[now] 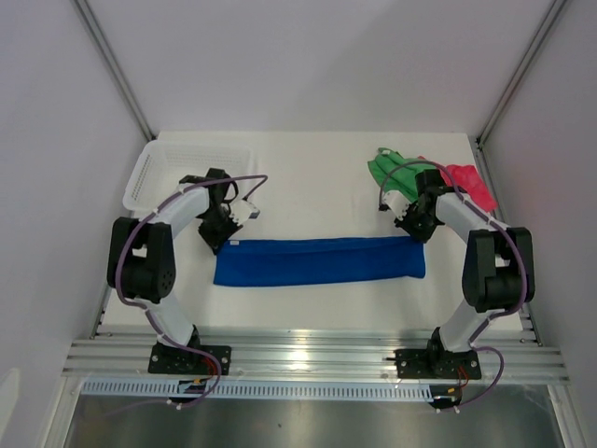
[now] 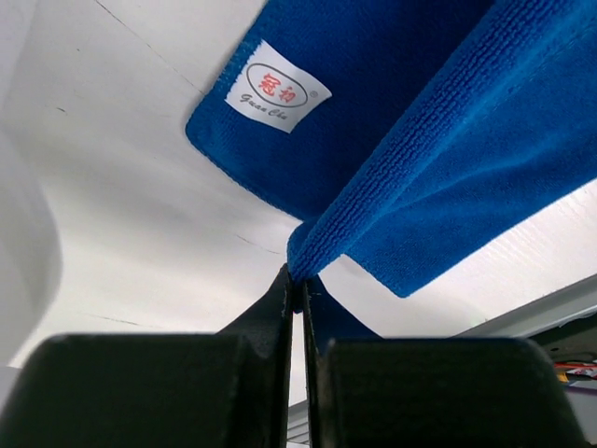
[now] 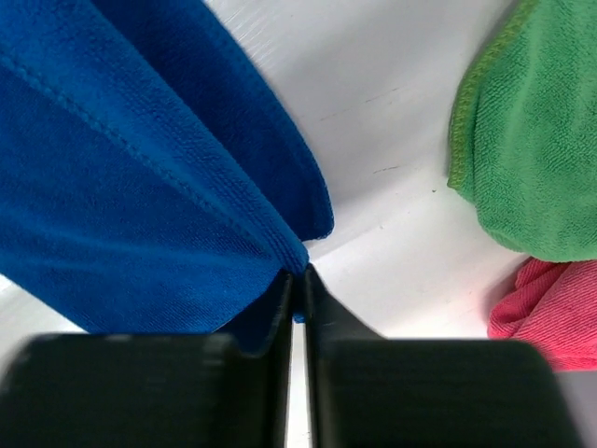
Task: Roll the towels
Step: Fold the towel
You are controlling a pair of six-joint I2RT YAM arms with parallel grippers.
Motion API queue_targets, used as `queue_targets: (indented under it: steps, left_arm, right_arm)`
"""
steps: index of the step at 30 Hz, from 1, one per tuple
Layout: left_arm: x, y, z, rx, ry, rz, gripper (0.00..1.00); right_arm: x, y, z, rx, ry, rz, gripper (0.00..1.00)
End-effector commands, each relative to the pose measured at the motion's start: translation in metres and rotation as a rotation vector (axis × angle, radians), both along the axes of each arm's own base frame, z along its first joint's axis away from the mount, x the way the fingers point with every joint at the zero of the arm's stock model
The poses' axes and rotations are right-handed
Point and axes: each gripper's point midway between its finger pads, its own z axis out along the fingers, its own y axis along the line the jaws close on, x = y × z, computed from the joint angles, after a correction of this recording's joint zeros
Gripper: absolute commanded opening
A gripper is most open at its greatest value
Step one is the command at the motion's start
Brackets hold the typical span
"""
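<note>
The royal blue towel (image 1: 317,261) lies as a long folded strip across the table's middle, running left to right. My left gripper (image 1: 222,239) is shut on its far left corner, and the left wrist view shows the blue towel (image 2: 448,140) pinched between the tips of that gripper (image 2: 300,280), a white label (image 2: 277,86) beyond. My right gripper (image 1: 416,230) is shut on the far right corner; in its wrist view the blue towel's (image 3: 121,168) hem sits in the gripper's (image 3: 298,275) tips. The green towel (image 1: 396,173) (image 3: 532,140) and pink-red towel (image 1: 468,182) (image 3: 550,308) lie bunched at the back right.
A white mesh basket (image 1: 154,173) stands at the back left, just behind the left arm. The metal rail (image 1: 317,359) carrying both arm bases runs along the near edge. White walls close in on both sides of the table.
</note>
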Motion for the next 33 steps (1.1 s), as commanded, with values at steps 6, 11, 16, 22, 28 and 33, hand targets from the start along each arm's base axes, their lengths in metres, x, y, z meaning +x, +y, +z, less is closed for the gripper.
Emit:
queue_targets:
  steps: [6, 11, 16, 22, 28, 33]
  left_arm:
    - [0.024, 0.006, -0.007, 0.031, -0.064, 0.082, 0.22]
    - [0.039, 0.002, 0.001, 0.020, -0.133, 0.154, 0.35]
    - [0.035, 0.000, 0.015, -0.005, -0.168, 0.159, 0.38]
    - [0.002, -0.010, 0.021, -0.087, -0.105, 0.105, 0.38]
    - [-0.024, -0.030, 0.049, -0.213, -0.094, 0.022, 0.36]
    - [-0.033, -0.032, 0.043, -0.216, -0.080, 0.034, 0.31]
  right_arm:
    - [0.043, -0.007, 0.004, 0.005, -0.126, -0.184, 0.38]
    - [0.053, -0.007, 0.009, 0.019, -0.155, -0.292, 0.47]
    - [0.058, -0.006, 0.033, 0.040, -0.215, -0.341, 0.46]
    - [0.041, 0.015, 0.069, 0.162, -0.237, -0.384, 0.46]
    - [0.025, 0.063, 0.089, 0.319, -0.228, -0.330, 0.33]
    - [-0.022, 0.199, 0.075, 0.566, -0.062, -0.025, 0.00]
